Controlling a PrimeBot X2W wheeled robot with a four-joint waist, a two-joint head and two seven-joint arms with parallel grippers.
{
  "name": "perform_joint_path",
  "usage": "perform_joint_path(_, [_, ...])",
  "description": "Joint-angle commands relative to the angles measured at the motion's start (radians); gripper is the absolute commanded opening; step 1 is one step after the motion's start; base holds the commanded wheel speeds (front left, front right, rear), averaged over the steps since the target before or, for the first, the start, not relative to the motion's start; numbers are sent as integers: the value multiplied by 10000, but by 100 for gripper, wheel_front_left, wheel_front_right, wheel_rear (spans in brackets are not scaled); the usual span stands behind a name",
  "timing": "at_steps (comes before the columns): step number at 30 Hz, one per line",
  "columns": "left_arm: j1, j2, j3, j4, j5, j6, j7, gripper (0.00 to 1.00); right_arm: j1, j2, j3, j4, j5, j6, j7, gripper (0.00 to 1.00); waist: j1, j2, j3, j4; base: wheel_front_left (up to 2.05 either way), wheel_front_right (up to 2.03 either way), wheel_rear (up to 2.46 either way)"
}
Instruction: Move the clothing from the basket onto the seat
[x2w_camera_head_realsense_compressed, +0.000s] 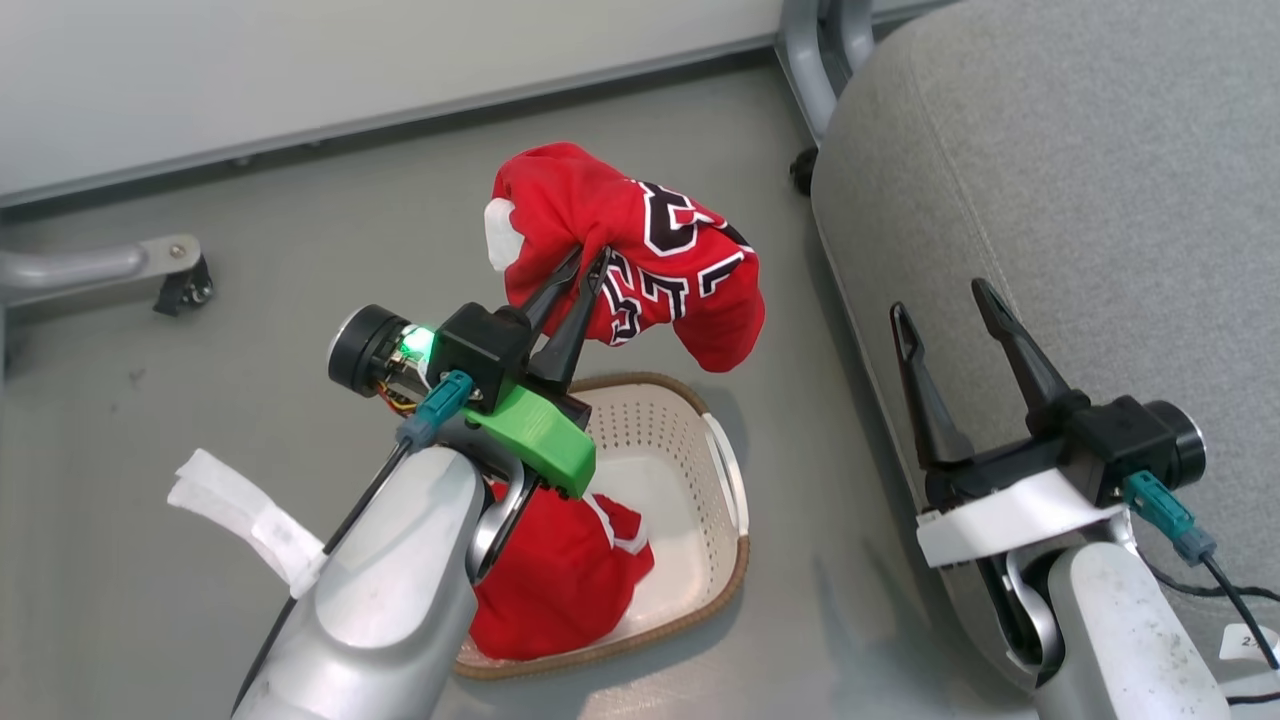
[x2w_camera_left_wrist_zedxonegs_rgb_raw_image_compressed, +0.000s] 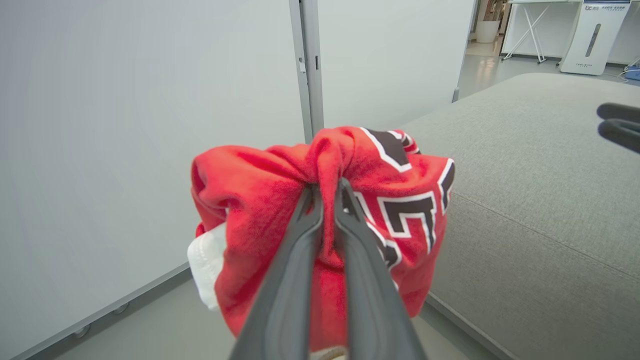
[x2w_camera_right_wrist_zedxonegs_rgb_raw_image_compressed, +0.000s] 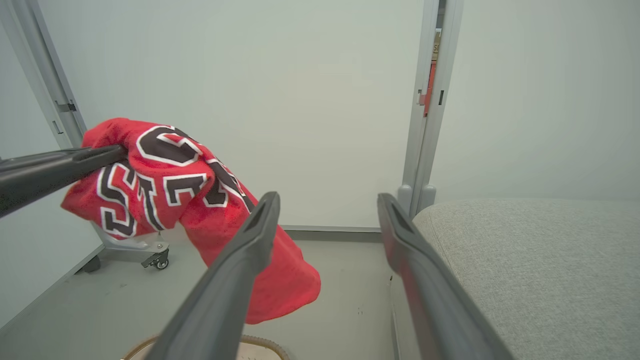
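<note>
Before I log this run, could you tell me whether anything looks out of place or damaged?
Nothing stands out: the jersey hangs bunched from the left tool, the shorts lie in the upright basket, nothing spilled.

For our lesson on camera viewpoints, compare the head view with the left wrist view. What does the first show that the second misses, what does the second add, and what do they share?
Head view's own: the basket on the floor with red shorts inside, and a white strip sticking out from the left arm.
Left wrist view's own: a white stand in the far room.
Shared: the left gripper shut on the red jersey, held in the air, and the grey seat.
</note>
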Motion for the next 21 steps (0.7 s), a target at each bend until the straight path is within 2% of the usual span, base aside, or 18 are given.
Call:
perform_joint_path(1, [238,33,102,-236,105,29,-36,0,243,-35,-32,46,64,-3,-19,100,0,0,-525,243,0,0,0])
perform_joint_path(12, [746,64,436,-1539,333,5,-37,0,892,-35,-68,81,159,-3,-19,100,0,0,-1224,431,0,0,0])
perform_joint_path(21, [994,108,429,-1939,357,-5,-37,0,1085,-35,-6,31,157,-3,-19,100,0,0,-1346,509,0,0,0])
